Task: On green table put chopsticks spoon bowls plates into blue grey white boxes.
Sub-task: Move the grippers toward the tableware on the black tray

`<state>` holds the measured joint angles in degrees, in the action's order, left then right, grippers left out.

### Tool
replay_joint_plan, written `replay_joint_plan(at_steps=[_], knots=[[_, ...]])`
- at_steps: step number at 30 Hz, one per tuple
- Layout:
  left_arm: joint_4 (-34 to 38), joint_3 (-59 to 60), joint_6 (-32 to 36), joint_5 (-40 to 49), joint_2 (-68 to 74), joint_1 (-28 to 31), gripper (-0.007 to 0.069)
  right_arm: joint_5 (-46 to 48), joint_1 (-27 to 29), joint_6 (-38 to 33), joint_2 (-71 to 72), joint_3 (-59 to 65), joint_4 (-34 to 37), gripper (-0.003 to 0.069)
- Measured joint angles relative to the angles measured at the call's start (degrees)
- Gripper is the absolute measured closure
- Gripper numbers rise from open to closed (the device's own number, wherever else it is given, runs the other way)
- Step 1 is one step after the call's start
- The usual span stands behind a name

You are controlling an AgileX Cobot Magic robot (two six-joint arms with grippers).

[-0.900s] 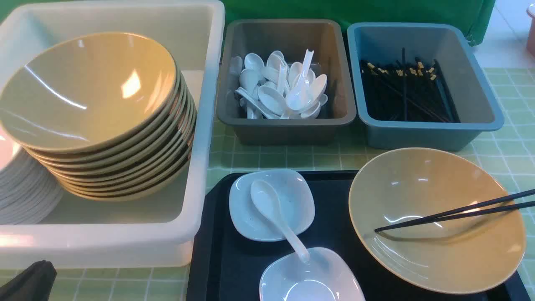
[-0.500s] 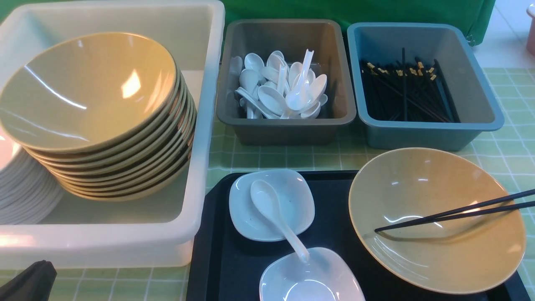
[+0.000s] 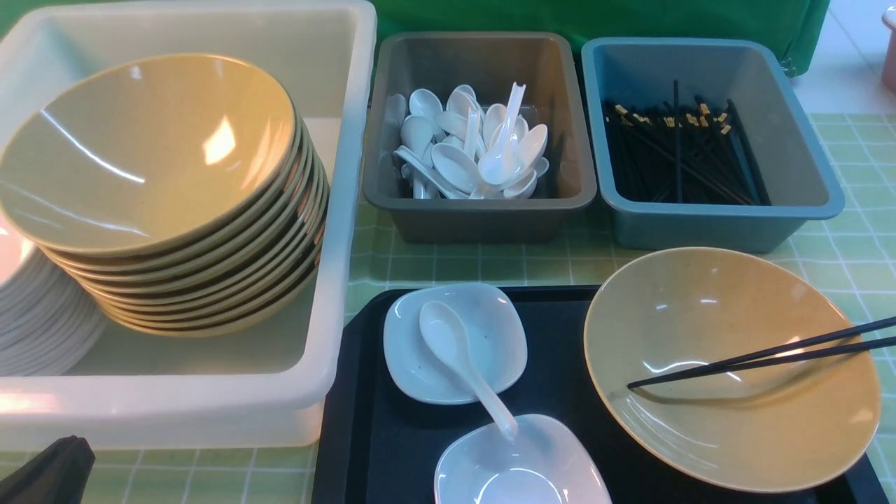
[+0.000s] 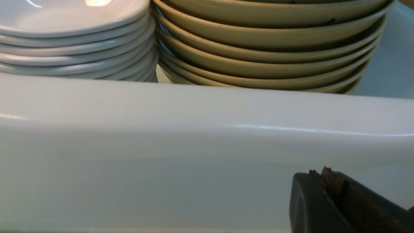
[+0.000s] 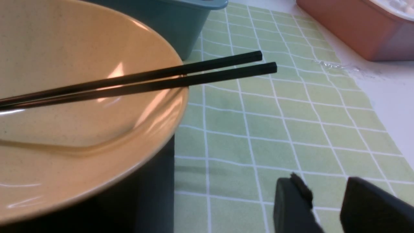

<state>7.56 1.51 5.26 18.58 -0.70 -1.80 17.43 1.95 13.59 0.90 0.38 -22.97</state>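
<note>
Bright overhead light, glossy glare, sharp

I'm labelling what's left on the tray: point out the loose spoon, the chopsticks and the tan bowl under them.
spoon [image 3: 441, 334], front view, middle of its scoop.
chopsticks [image 3: 700, 369], front view, shafts near the tips.
tan bowl [image 3: 700, 308], front view, bare inner far wall.

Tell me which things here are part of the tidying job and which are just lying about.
Job: loose chopsticks, tan bowl, spoon, far white plate, near white plate; white box, grey box, blue box.
Lying about: black tray, orange tub at the far right.
</note>
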Motion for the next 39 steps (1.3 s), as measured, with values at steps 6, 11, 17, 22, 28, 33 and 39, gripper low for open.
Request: replay_joint_plan(at_steps=[6, 11, 17, 22, 28, 33, 39], knots=[[0.00, 0.00, 0.00, 0.00, 0.00, 0.00, 0.0626, 0.00, 0.00, 0.00, 0.00, 0.00, 0.00, 0.0423], [0.00, 0.00, 0.00, 0.00, 0.00, 0.00, 0.0626, 0.00, 0.00, 0.00, 0.00, 0.00, 0.00, 0.0423], [0.00, 0.00, 0.00, 0.00, 0.00, 0.00, 0.0626, 0.00, 0.00, 0.00, 0.00, 0.00, 0.00, 0.0423], [0.00, 0.00, 0.00, -0.05, 0.00, 0.00, 0.0626, 0.00, 0.00, 0.00, 0.00, 0.00, 0.00, 0.0423], [-1.42, 0.06, 1.12, -1.14, 0.00, 0.00, 0.0626, 0.00, 0.00, 0.00, 0.00, 0.00, 0.00, 0.0423], [2.92, 0.06, -0.49, -12.38, 0.00, 0.00, 0.0626, -2.71, 0.00, 0.00, 0.00, 0.33, 0.09, 0.0423], [18.50, 0.06, -11.13, -24.92, 0.00, 0.00, 0.0626, -15.19, 0.00, 1.15, 0.00, 1.19, 0.20, 0.0423]])
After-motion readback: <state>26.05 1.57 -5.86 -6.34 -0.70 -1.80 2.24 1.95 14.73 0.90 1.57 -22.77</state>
